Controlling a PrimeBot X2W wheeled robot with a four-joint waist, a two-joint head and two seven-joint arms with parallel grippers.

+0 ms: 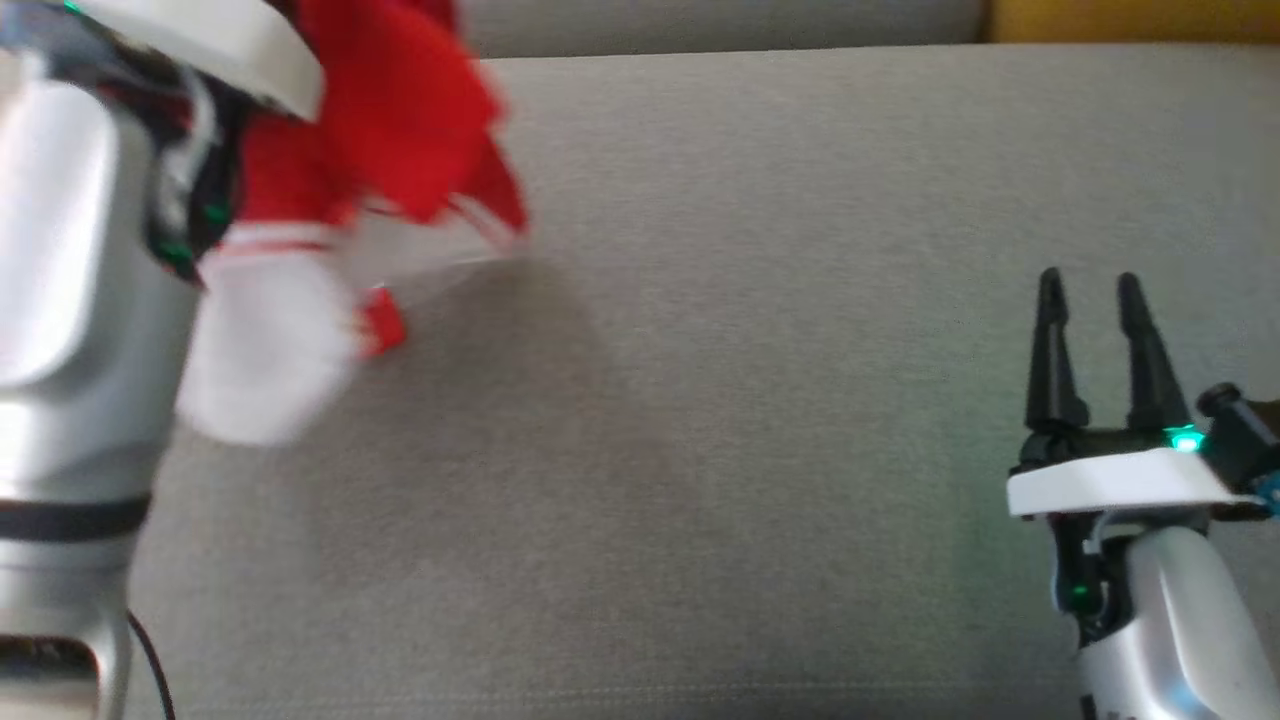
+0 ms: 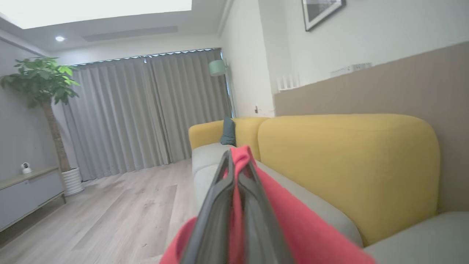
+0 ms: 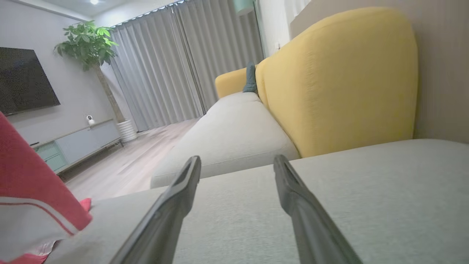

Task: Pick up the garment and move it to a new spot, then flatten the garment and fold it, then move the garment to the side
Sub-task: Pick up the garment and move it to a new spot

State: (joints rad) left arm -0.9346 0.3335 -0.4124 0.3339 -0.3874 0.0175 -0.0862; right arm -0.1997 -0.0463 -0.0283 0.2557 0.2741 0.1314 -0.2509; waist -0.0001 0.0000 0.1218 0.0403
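Note:
A red and white garment [image 1: 340, 200] hangs blurred at the upper left of the head view, lifted above the grey cushion [image 1: 750, 400], its white lower part dangling beside my left forearm. In the left wrist view my left gripper [image 2: 236, 157] is shut on a fold of the red garment [image 2: 293, 227], which drapes down over the fingers. My right gripper [image 1: 1090, 285] stands open low over the cushion at the right, nothing between its fingers [image 3: 183, 183]. The right wrist view catches the garment [image 3: 33, 198] at its left edge.
The grey seat runs wide between the two arms. A yellow backrest [image 3: 337, 80] rises behind it, with a teal pillow [image 2: 228, 132] further along. Beyond are wood floor [image 2: 110, 212], grey curtains, a potted plant [image 2: 44, 84] and a low cabinet [image 3: 77, 141].

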